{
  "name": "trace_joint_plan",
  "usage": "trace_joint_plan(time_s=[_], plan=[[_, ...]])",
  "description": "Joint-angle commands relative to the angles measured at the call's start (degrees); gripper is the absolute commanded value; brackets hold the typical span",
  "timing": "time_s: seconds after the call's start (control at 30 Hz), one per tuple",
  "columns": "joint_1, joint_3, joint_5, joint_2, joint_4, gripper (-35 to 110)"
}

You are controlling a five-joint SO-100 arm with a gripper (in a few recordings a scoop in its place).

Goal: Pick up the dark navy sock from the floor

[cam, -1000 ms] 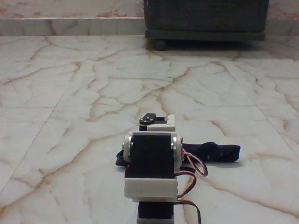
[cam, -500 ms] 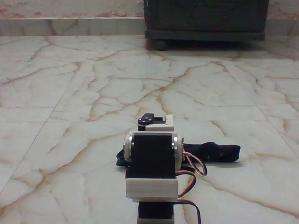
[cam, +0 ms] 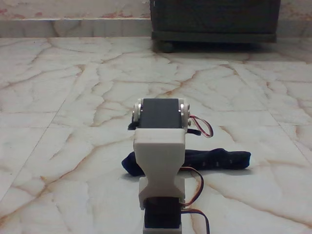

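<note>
The dark navy sock lies stretched left to right on the marble floor, just behind my arm. Its middle is hidden by the arm's white bracket, and its left end shows beside it. Above the bracket the arm's black servo block stands raised and covers my gripper. A dark sliver pokes out at the block's left edge; I cannot tell what it is. Whether the gripper is open or shut is hidden.
A dark cabinet on wheels stands at the back right against the wall. Red and white servo wires loop out on the arm's right side. Bare tiles stretch to the left and right of the arm.
The arm's upper servo block has shifted in my view from in front of the sock to beyond it. The sock's left end now shows. The sock still lies in the same place.
</note>
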Motion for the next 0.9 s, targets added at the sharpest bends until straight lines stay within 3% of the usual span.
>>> trace_joint_plan(time_s=[0.0,0.1,0.23,0.33,0.43,0.67,0.87], plan=[[0.53,-9.58,4.83,-5.27,3.34,0],[1.58,-17.14,13.45,-10.72,5.71,0],[1.41,-23.03,28.74,-13.97,18.37,0],[0.62,-37.88,44.74,-21.71,28.12,0],[0.18,-47.72,53.26,-30.32,33.75,0],[-1.93,-76.90,66.01,-54.32,51.15,0],[-2.72,-99.76,68.99,-72.42,60.12,0]])
